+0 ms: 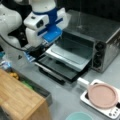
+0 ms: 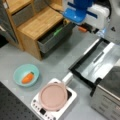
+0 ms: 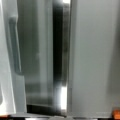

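Toaster oven [image 1: 100, 37] door [image 1: 58, 68] hangs open with its tray [image 1: 68, 56] slid out; the gripper [image 1: 35, 53] sits at the tray's left edge, fingers fully open

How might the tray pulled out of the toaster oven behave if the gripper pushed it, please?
The tray looks like thin, stiff metal, so it would probably slide rather than bend. Its glossy surface may be slippery. It juts over the open door, so pressing its front edge might tip it. The gripper is at its corner.
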### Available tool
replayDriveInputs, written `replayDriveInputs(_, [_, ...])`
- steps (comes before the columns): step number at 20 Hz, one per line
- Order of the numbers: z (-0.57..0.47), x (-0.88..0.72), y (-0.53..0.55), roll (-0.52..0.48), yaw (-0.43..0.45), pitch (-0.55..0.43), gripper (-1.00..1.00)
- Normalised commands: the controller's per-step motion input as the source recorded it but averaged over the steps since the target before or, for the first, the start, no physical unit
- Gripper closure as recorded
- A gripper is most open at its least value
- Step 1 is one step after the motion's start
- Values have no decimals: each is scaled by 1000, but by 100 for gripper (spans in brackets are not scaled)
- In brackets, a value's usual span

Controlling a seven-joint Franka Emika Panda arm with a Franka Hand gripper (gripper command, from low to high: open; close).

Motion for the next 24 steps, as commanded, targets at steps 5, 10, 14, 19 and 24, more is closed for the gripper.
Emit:
replayDriveInputs(5, [59, 89, -22, -1, 132, -10, -100])
replayDriveInputs(10, [148, 317, -115, 13, 126, -1, -100])
replayDriveInputs(14, [121, 417, -216, 23, 131, 43, -100])
replayDriveInputs(19, [154, 402, -227, 28, 119, 122, -100])
replayDriveInputs(24, [191, 445, -209, 16, 84, 152, -100])
